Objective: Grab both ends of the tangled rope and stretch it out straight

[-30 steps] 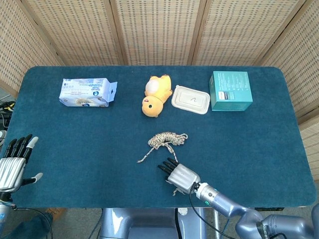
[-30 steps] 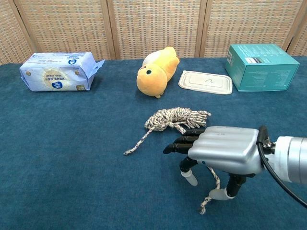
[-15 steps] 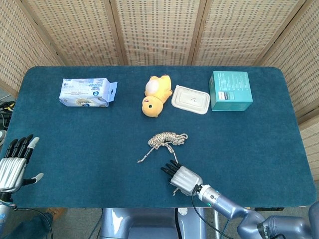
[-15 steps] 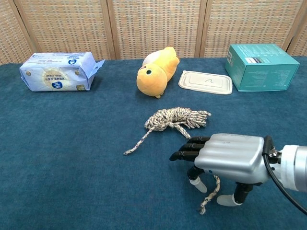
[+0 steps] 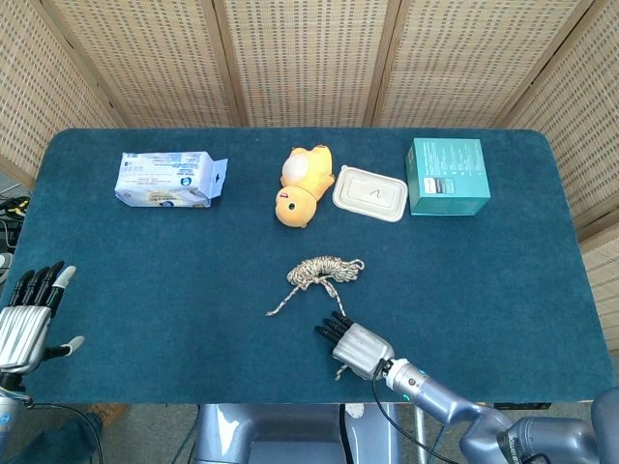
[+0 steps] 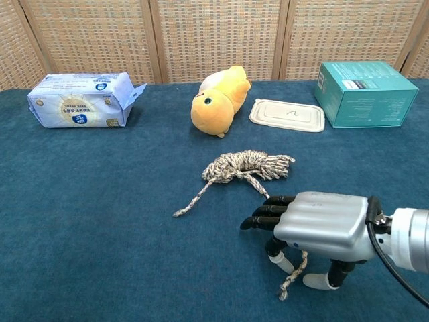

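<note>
The tangled rope (image 5: pixel 327 270) lies coiled mid-table, also plain in the chest view (image 6: pixel 247 165). One loose end (image 6: pixel 181 212) trails toward the front left. The other end (image 6: pixel 285 292) runs forward under my right hand (image 6: pixel 322 225). That hand (image 5: pixel 356 348) hovers low, palm down, near the table's front edge. Its fingers point at the coil and its thumb hangs down. The strand passes between a fingertip and the thumb, and I see no pinch on it. My left hand (image 5: pixel 24 324) stays at the far left edge, fingers spread, holding nothing.
Along the back stand a tissue pack (image 5: pixel 166 179), a yellow plush toy (image 5: pixel 304 185), a white lidded container (image 5: pixel 370 193) and a teal box (image 5: pixel 447 176). The blue table cloth (image 5: pixel 174 280) ends just in front of my right hand.
My right hand has drawn back a little toward the front edge and sunk lower. Its thumb, close to the strand before, now stands apart from it. The left hand has not moved.
</note>
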Available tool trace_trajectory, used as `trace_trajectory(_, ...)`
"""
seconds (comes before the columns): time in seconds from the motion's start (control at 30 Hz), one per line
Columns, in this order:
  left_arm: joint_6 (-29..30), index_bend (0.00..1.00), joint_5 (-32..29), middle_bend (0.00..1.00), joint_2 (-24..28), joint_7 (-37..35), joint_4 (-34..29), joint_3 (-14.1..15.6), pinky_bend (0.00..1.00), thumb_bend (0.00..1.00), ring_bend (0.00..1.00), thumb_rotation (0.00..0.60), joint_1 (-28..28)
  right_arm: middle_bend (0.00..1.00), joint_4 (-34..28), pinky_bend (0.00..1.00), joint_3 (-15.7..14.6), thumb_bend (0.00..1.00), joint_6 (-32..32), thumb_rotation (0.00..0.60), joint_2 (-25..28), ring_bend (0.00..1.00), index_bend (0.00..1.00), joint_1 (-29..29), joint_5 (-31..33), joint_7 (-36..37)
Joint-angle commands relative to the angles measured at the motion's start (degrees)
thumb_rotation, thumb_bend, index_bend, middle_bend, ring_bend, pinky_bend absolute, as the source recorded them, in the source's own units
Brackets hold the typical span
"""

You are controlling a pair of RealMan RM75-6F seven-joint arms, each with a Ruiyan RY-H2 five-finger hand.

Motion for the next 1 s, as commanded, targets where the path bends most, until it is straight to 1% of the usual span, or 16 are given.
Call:
trace_trajectory(0.03, -0.02, 0.00, 0.00, 0.00, 0.00, -0.02, 0.00, 0.01, 0.00, 0.00, 0.00, 0.600, -0.01, 0.04, 0.15, 0.00, -0.09, 0.36, 0.09, 0.600, -0.23, 0.00, 0.52, 0.04, 0.17, 0.01)
trace_trajectory(0.2, -0.12, 0.00, -0.14, 0.00, 0.01, -0.04, 0.01, 0.00, 0.00, 0.00, 0.00, 0.600, -0.04, 0.05, 0.69, 0.00, -0.24, 0.40, 0.53, 0.600, -0.69, 0.00, 0.56, 0.09, 0.15, 0.40)
trace_trajectory(0.43, -0.29, 0.00, -0.12, 0.00, -0.08, 0.19, 0.07, 0.09, 0.00, 0.00, 0.00, 0.600, -0.13, 0.07, 1.45, 0.00, -0.48, 0.40, 2.32, 0.600, -0.83, 0.00, 0.62, -0.01, -1.43, 1.79)
trace_trajectory(0.83, -0.40, 0.00, -0.15, 0.00, -0.28, 0.70, 0.03, 0.21, 0.00, 0.00, 0.00, 0.600, -0.17, 0.09, 2.23, 0.00, -1.54, 0.41, 4.63, 0.600, -0.04, 0.00, 0.67, -0.28, -4.35, 4.48)
trace_trajectory(1.0, -0.64, 0.00, -0.18, 0.00, -0.51, 0.86, 0.12, 0.16, 0.00, 0.00, 0.00, 0.600, -0.37, 0.10, 1.84, 0.00, -1.74, 0.42, 6.67, 0.600, 1.35, 0.00, 0.68, -0.78, -5.73, 5.83)
